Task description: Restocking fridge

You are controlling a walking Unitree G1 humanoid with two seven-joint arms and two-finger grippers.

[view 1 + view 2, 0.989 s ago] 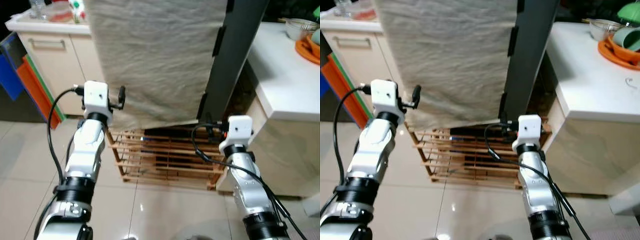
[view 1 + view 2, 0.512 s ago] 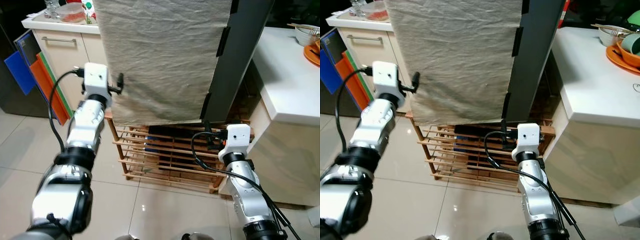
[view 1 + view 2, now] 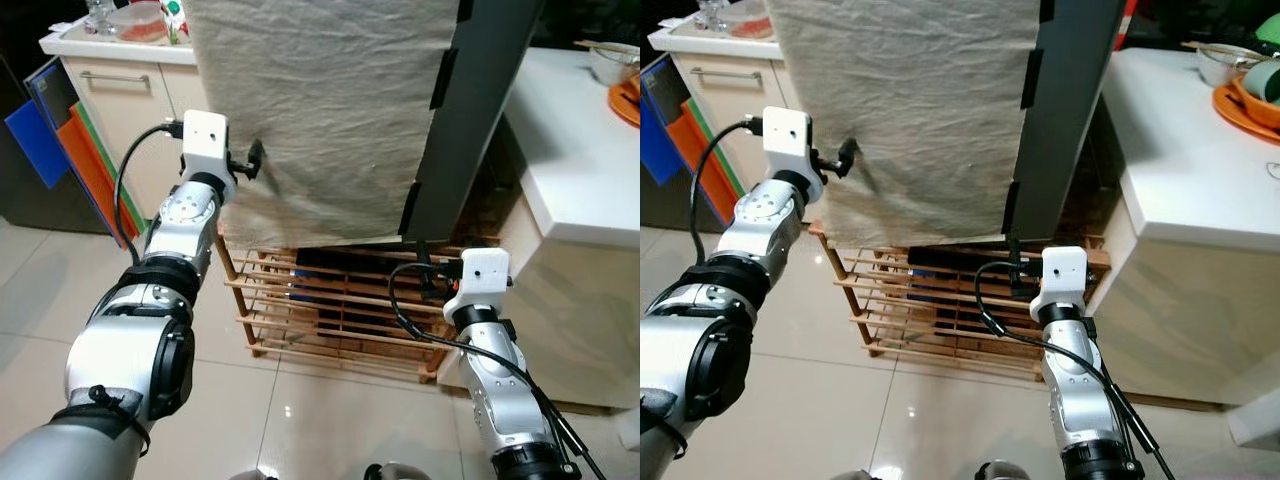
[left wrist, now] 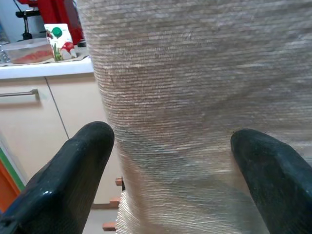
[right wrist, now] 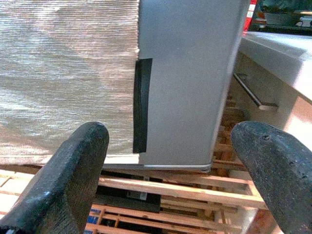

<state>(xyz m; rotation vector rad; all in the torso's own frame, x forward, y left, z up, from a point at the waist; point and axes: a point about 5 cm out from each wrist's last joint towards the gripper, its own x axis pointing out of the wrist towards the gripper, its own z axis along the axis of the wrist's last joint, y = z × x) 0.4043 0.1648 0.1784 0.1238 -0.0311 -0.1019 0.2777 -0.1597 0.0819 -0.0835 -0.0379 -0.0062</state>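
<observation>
Nearest the camera, the right tool (image 3: 1014, 272) sits low at the end of a bent silver arm, its two black fingers (image 5: 73, 170) spread wide with nothing between them, aimed at the lower corner of the grey fridge (image 5: 190, 83) just above the wooden slatted rack (image 3: 340, 320) on which the fridge stands. Higher and further out, the left arm reaches forward and up, and the left tool (image 3: 252, 160) hangs right at the beige cloth (image 3: 320, 110) draped over the fridge front; its fingers (image 4: 73, 165) stand parted, released, with the cloth close ahead between them, though whether they touch it cannot be told. As to progress, the fridge door looks shut and covered, and no item to be stocked is in either tool; this would fit a fridge yet to be opened as well as one closed again after loading. Beyond, on the left, a cabinet surface (image 3: 120, 48) carries a container and a carton, and on the right a white surface (image 3: 1190, 150) holds bowls.
</observation>
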